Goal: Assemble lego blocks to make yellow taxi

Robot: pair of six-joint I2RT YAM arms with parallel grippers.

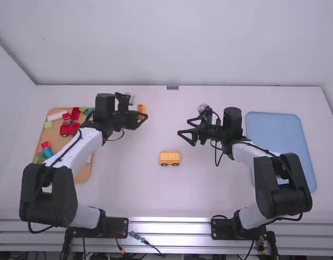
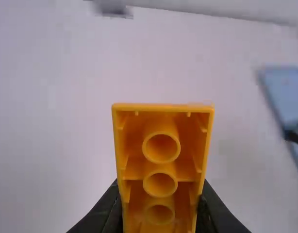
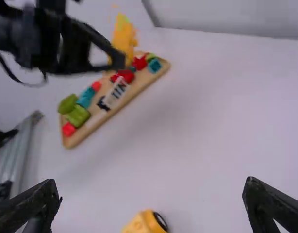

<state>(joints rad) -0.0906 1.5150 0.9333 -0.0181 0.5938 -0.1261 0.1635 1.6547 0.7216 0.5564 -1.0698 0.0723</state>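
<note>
While your left gripper point(image 2: 160, 194) was clamped on a yellow block point(image 2: 161, 167), its underside showing 3 hollow tubes, your right gripper point(image 3: 151, 189) had its jaws apart, and the wheeled yellow base point(image 1: 170, 158) sat between the 2 arms on the table point(image 1: 155, 189). Pressing down off-line risked seating the block crooked or shoving the unheld base away. You could read no lettering on either yellow piece.
</note>
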